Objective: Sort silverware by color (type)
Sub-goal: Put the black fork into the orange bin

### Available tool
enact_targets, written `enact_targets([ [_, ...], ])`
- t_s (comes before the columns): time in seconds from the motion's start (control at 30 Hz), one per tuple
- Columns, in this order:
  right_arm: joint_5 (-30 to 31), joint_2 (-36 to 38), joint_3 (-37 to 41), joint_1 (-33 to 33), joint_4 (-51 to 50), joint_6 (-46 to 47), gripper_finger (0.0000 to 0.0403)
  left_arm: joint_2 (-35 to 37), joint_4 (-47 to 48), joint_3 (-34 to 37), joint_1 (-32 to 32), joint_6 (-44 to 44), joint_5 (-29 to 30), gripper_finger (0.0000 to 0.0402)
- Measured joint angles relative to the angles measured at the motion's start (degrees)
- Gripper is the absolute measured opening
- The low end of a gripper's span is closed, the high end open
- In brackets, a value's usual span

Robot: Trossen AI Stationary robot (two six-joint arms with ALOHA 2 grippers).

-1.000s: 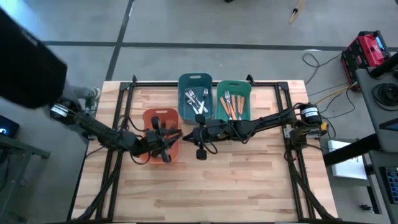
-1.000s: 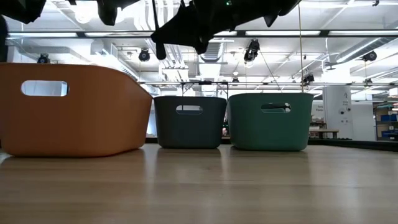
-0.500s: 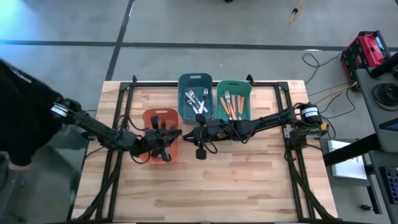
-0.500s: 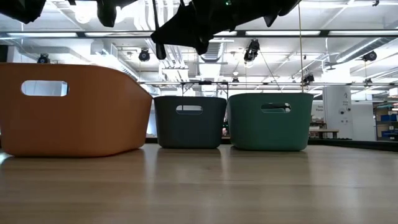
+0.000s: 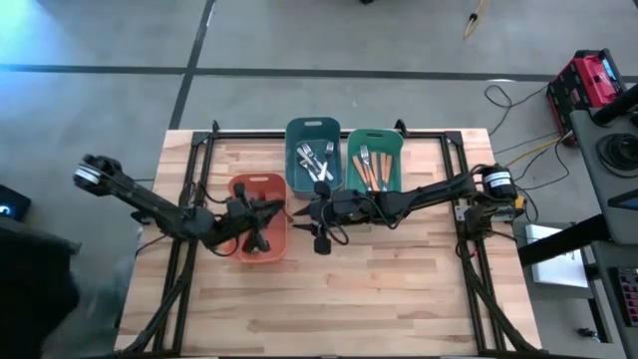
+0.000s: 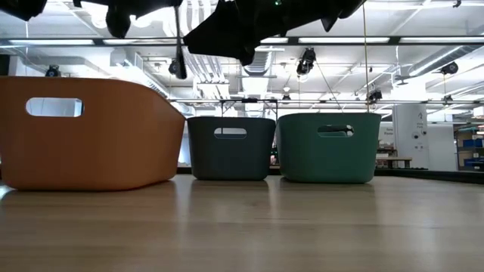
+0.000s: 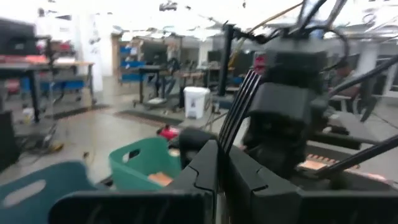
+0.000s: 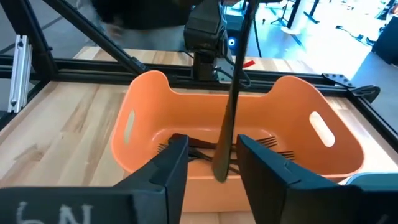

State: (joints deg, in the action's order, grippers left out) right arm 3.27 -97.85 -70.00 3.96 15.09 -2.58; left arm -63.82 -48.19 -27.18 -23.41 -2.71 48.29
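since a moment ago the left arm has swung its base link outward and its tool (image 5: pixel 267 211) has shifted only slightly, while the person who stood at the surface's left edge has dropped back to the lower left corner of the high view; the right arm has stayed where it was.

both arms reach low and nearly flat across the wooden surface (image 5: pixel 399 289) toward each other, meeting at the salmon bin. the left tool sits over the bin's right half, pointing toward the right arm. the left wrist view shows a dark bronze fork (image 7: pixel 239 102) rising from between its fingers, tines up, with the fingers closed in around the handle.

the right tool (image 5: pixel 305 214) hovers just beside the bin's right wall, wrist level, fingers aimed at the bin. in the right wrist view its two fingers (image 8: pixel 171 163) stand spread apart, released, with the dark fork's handle (image 8: pixel 231 106) hanging upright between them but gripped from above by the left tool (image 8: pixel 205 28). more dark bronze pieces (image 8: pixel 186 144) lie on the salmon bin's floor.

the blue bin (image 5: pixel 314 128) behind holds shiny silver forks (image 5: pixel 315 160), and the green bin (image 5: pixel 375 136) next to it holds orange-handled forks (image 5: pixel 373 170). in the low view both arms hang dark above the three bins.
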Motion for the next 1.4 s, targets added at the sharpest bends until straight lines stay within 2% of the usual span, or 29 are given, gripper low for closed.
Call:
enact_targets([
  [0.1,0.42,0.16,0.00,-0.13,-0.32,0.01,0.0138,3.61,6.25,0.00,-0.01,3.07,1.82,0.0000],
  [0.3,2.43,0.21,0.02,-0.36,-2.11,0.53,0.0150,9.57,12.20,0.00,-0.12,4.04,1.71,0.0000],
  [0.43,2.91,0.22,0.02,-0.39,-3.47,0.58,0.0150,13.59,20.52,0.00,-0.10,7.71,2.15,0.0000],
  [0.6,2.93,0.33,0.02,-0.43,-4.30,0.55,0.0150,18.34,33.75,0.00,-0.10,16.94,3.28,0.0000],
  [0.73,2.93,0.33,0.02,-0.43,-4.17,0.53,0.0152,20.62,46.19,0.00,0.23,28.47,4.82,0.0000],
  [0.87,2.93,0.33,0.02,-0.58,-4.17,0.63,0.0153,20.34,54.88,0.00,0.87,40.19,5.73,0.0000],
  [0.97,2.93,0.36,0.02,-0.63,-4.15,0.64,0.0153,19.02,56.85,0.00,0.99,45.02,5.66,0.0000],
  [1.4,2.91,0.36,0.02,-0.63,-4.17,1.23,0.0153,12.33,58.45,0.00,1.84,49.88,5.10,0.0000],
])
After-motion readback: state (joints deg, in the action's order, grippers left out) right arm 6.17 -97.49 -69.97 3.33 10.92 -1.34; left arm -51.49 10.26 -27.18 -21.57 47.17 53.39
